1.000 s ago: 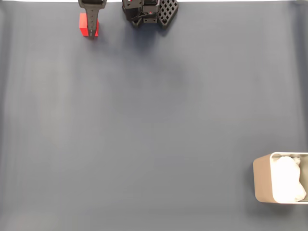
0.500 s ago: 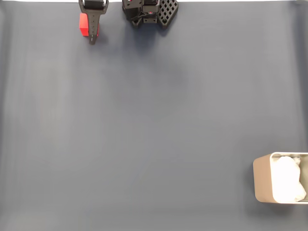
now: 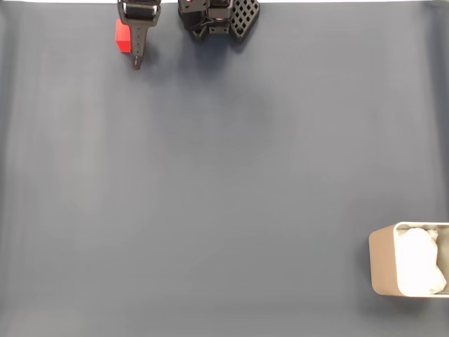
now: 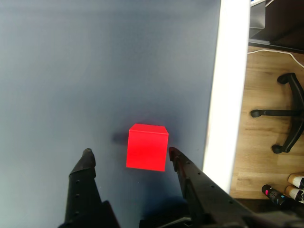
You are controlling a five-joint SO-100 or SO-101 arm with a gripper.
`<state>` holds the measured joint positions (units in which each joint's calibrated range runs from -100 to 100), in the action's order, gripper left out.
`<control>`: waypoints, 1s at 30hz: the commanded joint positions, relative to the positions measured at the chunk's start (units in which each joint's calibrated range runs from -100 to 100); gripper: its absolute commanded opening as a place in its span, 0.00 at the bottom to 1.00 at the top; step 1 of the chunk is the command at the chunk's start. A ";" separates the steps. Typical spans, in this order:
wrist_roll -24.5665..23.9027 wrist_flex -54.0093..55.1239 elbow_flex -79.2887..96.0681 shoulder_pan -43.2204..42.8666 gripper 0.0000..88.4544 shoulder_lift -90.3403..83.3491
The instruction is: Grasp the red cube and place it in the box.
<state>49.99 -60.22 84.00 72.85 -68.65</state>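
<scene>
Up close, pincer spread around red cube, box far off

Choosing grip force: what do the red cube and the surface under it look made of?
Red cube: probably plastic or painted wood, matte; flat even colour, crisp edges, no glare. Table surface: smooth grey-blue mat, perhaps vinyl or rubber, with a soft sheen. Tool: black, dull, likely printed plastic; jaws open around the cube.
</scene>
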 commanded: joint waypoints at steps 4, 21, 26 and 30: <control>-0.34 1.62 0.40 0.80 0.41 -0.67; -0.29 3.83 2.04 1.01 0.35 -0.93; -0.20 4.57 1.95 1.16 0.27 -0.93; -0.15 4.57 1.68 1.23 0.21 -0.76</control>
<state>49.99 -56.48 86.44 73.29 -69.08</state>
